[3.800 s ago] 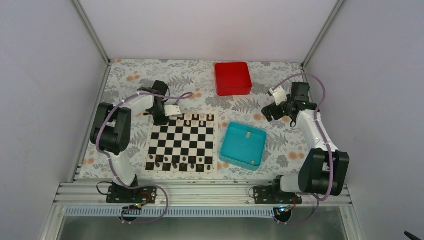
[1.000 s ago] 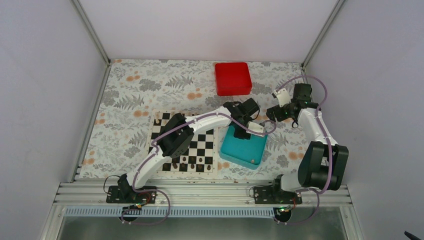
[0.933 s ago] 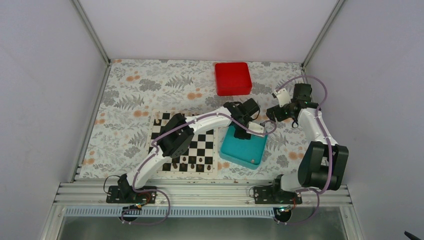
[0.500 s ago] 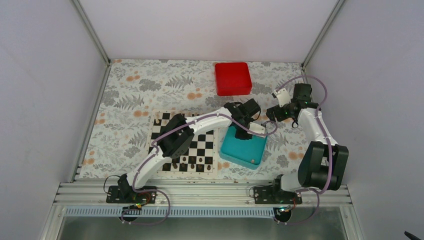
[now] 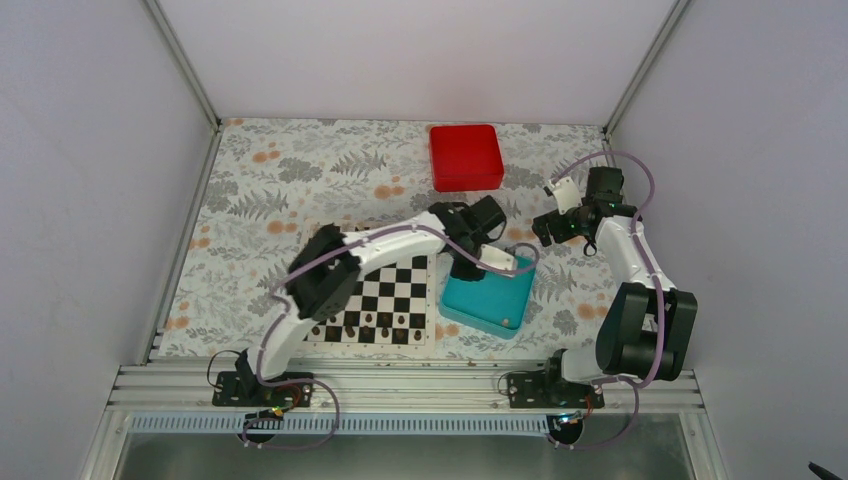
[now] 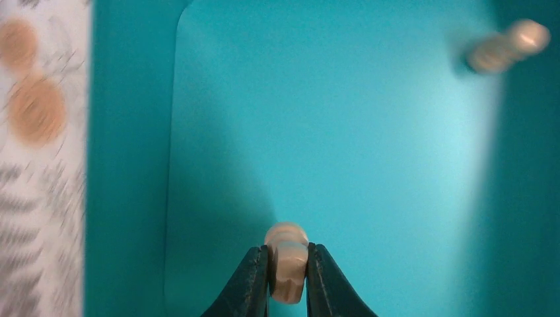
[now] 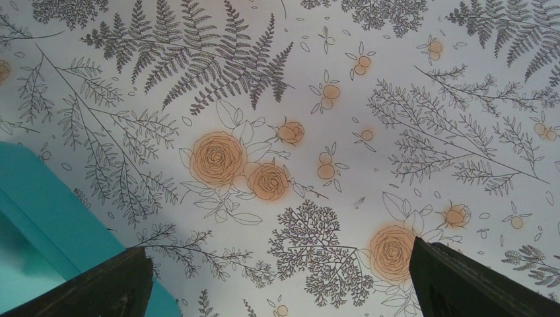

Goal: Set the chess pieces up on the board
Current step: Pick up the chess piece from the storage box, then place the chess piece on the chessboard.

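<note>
Chess piece [image 6: 285, 267], cream, is clamped across its body by the left gripper [image 6: 287, 253] over the floor of the teal tray [image 6: 370, 152], presumably for a lift to the board [image 5: 385, 290]. A second cream piece [image 6: 508, 45] is seen standing near a tray corner. Right gripper [image 7: 280, 281] is held wide open, empty, above the floral cloth [image 7: 370, 86], likely parked clear of the left arm.

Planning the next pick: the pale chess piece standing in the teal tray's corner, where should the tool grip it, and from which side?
Likely from straight above, since the walls of the teal tray block a sideways reach. The pale piece stands upright beside a wall, so pinch across its narrower middle, below the round head. It is blurred, so finer shape is unclear.
</note>
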Available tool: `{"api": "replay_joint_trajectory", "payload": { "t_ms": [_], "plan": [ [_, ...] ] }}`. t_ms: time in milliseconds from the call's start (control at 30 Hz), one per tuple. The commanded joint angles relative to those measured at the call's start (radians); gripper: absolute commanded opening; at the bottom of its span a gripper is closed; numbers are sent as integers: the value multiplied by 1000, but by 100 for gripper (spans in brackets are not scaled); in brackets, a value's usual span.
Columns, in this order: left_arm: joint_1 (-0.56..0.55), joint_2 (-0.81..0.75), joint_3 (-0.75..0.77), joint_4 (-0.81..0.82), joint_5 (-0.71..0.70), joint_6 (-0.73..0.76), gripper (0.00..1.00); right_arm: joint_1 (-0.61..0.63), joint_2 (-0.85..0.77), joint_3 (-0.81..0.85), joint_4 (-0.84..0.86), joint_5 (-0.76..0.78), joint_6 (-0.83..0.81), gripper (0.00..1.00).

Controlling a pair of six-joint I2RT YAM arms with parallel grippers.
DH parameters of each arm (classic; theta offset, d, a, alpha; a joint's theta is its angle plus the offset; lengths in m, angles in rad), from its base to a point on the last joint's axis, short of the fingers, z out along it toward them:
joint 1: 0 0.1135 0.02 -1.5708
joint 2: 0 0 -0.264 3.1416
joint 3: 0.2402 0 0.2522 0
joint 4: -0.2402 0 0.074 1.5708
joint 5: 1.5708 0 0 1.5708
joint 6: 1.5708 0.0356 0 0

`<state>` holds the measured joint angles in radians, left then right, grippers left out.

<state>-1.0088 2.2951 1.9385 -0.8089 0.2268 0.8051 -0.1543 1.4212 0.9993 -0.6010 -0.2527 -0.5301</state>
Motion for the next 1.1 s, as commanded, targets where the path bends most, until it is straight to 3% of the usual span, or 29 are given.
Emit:
{"api": "replay_joint_trajectory", "payload": {
  "t_ms": [0, 167, 300, 433, 533, 767, 1067],
  "plan": [
    [55, -290, -170, -23, -98, 30, 4, -10, 3, -12, 4, -16, -13, 100],
    [225, -533, -371, -41, -168, 40, 6, -11, 12, -8, 1, -15, -14, 100],
    [444, -671, -522, -13, -183, 89, 7, -10, 15, -4, -6, -21, -14, 100],
    [668, -705, -606, 36, -133, 143, 7, -11, 17, -1, -13, -25, -10, 100],
    [777, -696, -658, 78, -95, 160, 7, -11, 19, 5, -18, -30, -8, 100],
    [847, -632, -738, 153, -66, 170, 7, -10, 22, 8, -24, -33, -5, 100],
    [846, -529, -694, 129, -34, 167, 7, -11, 38, 1, -26, -32, -10, 100]
  ]
}}
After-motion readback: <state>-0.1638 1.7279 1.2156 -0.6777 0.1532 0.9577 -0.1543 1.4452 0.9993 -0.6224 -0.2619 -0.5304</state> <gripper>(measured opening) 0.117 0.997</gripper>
